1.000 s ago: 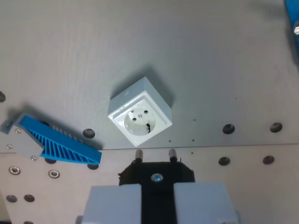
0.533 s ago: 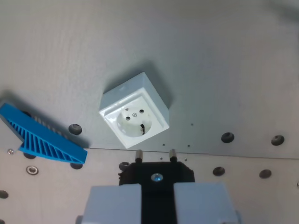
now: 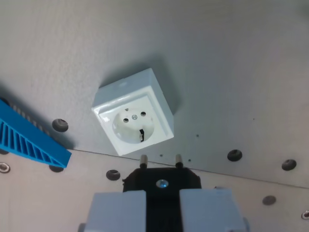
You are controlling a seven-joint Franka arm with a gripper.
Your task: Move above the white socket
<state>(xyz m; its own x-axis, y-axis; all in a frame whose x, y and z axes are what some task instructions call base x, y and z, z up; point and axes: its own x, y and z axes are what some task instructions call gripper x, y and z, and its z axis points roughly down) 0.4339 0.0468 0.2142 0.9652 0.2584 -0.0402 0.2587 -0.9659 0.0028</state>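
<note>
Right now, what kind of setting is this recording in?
Probably a lab test bench: a grey plate with rows of mounting holes, a lone white socket standing on it, and a blue ribbed plastic part at the wrist view's left.

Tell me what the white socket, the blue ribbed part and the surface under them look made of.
White socket: glossy moulded plastic, judging by bright highlights on its face. Blue ribbed part: matte plastic, possibly printed, with evenly coloured ribs. Surface: dull grey board with a faint grain; the lower panel is paler, with holes. Metal or laminate is unclear.
</note>
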